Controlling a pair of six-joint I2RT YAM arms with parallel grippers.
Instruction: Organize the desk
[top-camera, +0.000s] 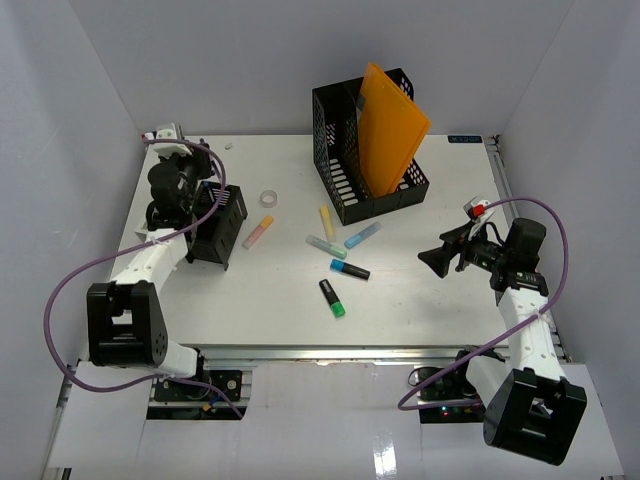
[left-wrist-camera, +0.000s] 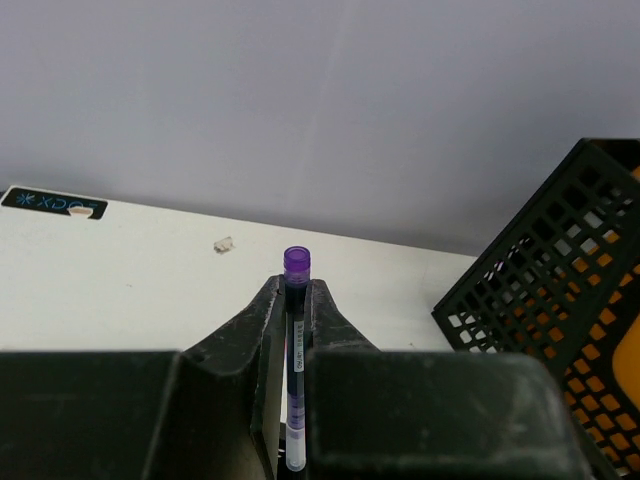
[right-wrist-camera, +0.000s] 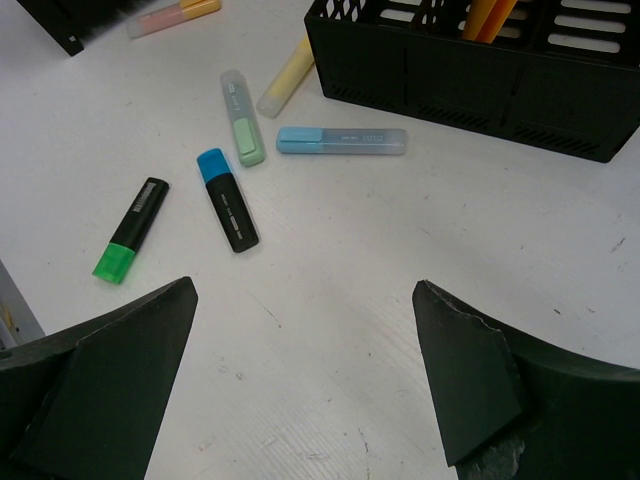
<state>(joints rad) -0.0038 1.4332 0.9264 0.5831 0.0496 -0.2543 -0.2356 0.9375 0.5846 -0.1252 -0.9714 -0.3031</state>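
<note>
What lies where on the desk (top-camera: 420, 310), far edge at 12 o'clock

The file holder (top-camera: 340, 170) stands at 1 o'clock with a folder (top-camera: 392, 130) leaning in it. A small box (top-camera: 222, 225) sits at 9 o'clock; the left gripper (left-wrist-camera: 292, 310), at the box's 10 o'clock, pinches a pen (left-wrist-camera: 296, 265). A tape roll (top-camera: 268, 197) lies at 11 o'clock, with a lone marker (top-camera: 258, 232) at its 7 o'clock. Near the centre lie a rear marker (top-camera: 327, 222), left marker (top-camera: 325, 246) and right marker (top-camera: 362, 235). At their 6 o'clock lie a fourth marker (top-camera: 350, 269) and a fifth marker (top-camera: 333, 297). The right gripper (top-camera: 432, 260) hangs at 3 o'clock.

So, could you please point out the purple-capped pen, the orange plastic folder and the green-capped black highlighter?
purple-capped pen (left-wrist-camera: 297, 262): left wrist view, its cap.
orange plastic folder (top-camera: 390, 130): top external view, flat face.
green-capped black highlighter (right-wrist-camera: 140, 212): right wrist view, black barrel.
</note>
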